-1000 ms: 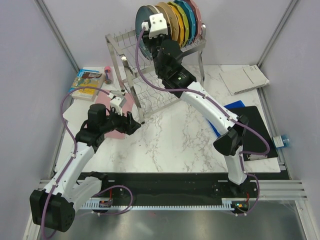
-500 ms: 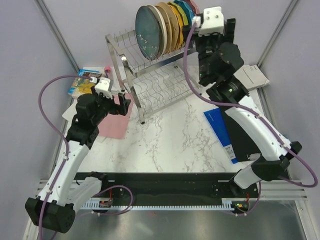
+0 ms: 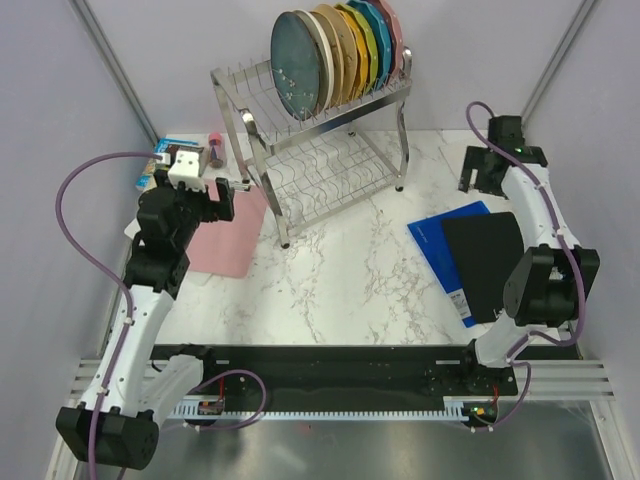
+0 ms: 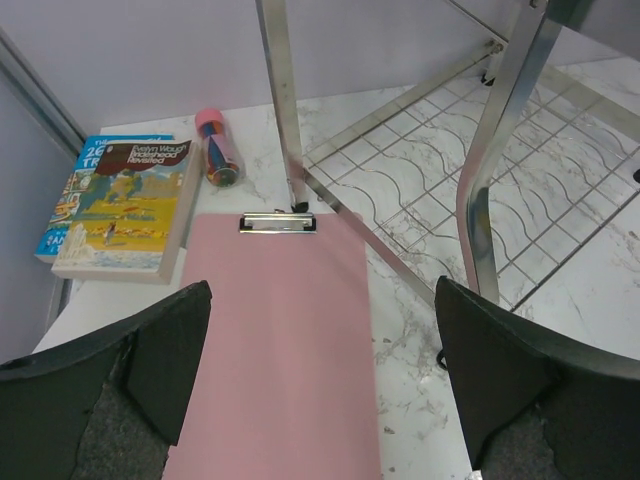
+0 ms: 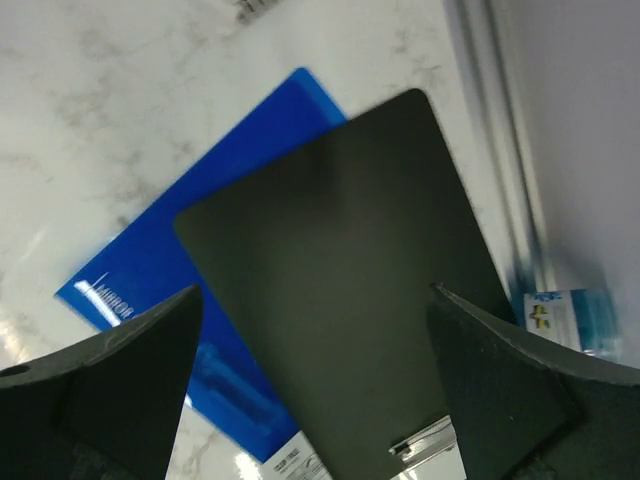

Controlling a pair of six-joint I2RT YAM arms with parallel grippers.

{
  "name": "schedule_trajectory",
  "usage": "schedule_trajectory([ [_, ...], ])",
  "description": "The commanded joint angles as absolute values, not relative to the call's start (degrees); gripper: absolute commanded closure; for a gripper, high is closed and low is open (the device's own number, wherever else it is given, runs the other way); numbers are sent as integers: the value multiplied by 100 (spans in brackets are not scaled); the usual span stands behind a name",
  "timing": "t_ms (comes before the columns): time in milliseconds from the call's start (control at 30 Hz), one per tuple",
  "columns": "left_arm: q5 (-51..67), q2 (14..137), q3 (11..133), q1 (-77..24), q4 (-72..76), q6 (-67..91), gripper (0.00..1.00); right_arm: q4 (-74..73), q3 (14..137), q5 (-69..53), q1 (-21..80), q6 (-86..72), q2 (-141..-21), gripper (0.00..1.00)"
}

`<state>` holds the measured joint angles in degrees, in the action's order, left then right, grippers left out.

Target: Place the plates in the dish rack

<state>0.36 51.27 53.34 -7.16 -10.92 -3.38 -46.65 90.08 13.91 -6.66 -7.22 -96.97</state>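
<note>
The silver wire dish rack stands at the back centre. On its top tier a dark teal speckled plate stands upright at the front of a row. Cream plates stand close behind it. My left gripper is open and empty over a pink clipboard, left of the rack. In the left wrist view it faces a rack leg. My right gripper is open and empty at the table's right side, well away from the rack. In the right wrist view it hovers over a black clipboard.
Plain yellow, green, blue and pink plates fill the back of the row. A pink clipboard, two books and a small tube lie left. A black clipboard on a blue folder lies right, a notebook behind.
My right arm has left the plates on the rack's top tier and swung down to the right side of the table. My left arm has drawn back and up, left of the rack.
</note>
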Motion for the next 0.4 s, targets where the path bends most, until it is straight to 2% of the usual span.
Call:
schedule_trajectory([
  [0,439,5211,5002,-694,-818,-211,0,-4607,9273,1457,735,-1169,-8939,2],
  [367,791,6512,4992,-650,-808,-53,0,-3983,8825,1318,1107,-1090,-9114,2],
])
